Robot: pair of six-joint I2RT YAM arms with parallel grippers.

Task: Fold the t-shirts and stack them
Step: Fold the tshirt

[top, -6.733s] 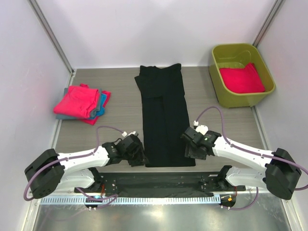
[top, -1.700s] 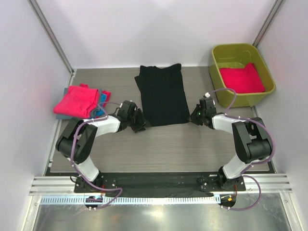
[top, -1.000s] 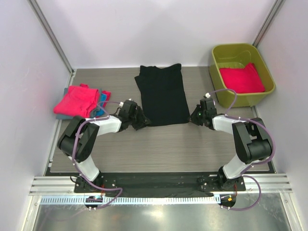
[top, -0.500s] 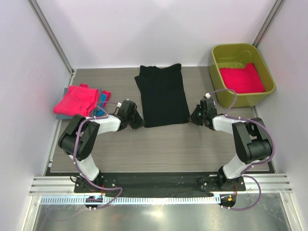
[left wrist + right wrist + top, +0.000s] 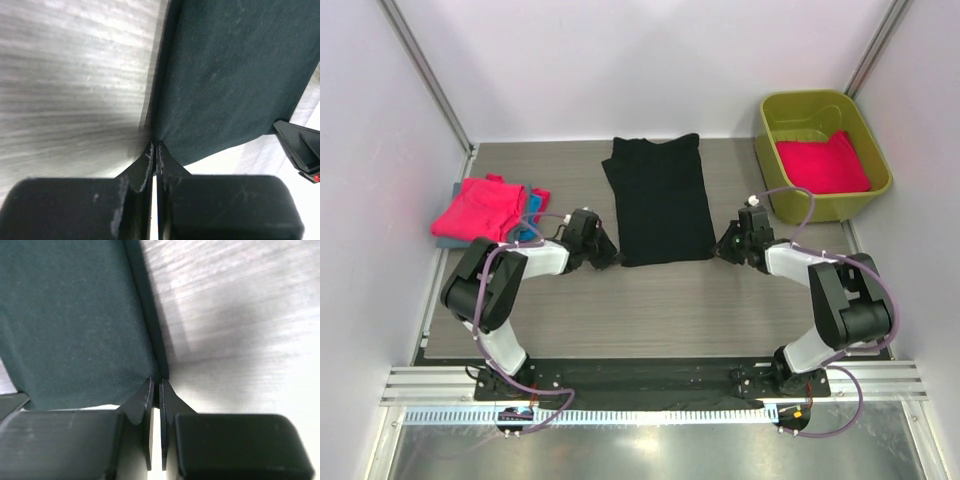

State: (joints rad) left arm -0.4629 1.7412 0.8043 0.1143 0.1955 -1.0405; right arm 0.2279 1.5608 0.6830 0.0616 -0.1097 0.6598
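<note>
Left gripper (image 5: 154, 150) has closed on the black t-shirt's (image 5: 235, 75) near-left corner; right gripper (image 5: 155, 387) pinches its near-right corner.

The black t-shirt (image 5: 658, 200) is made of matt cloth. The table (image 5: 670, 300) is finished in grey wood grain; the tub (image 5: 820, 208) is moulded in glossy plastic.

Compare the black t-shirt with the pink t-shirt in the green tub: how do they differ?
The black t-shirt lies flat on the table; the pink t-shirt sits inside the green tub. The left gripper and right gripper pinch the black t-shirt's near corners; neither is near the pink t-shirt. Both are plain-coloured cloth.
</note>
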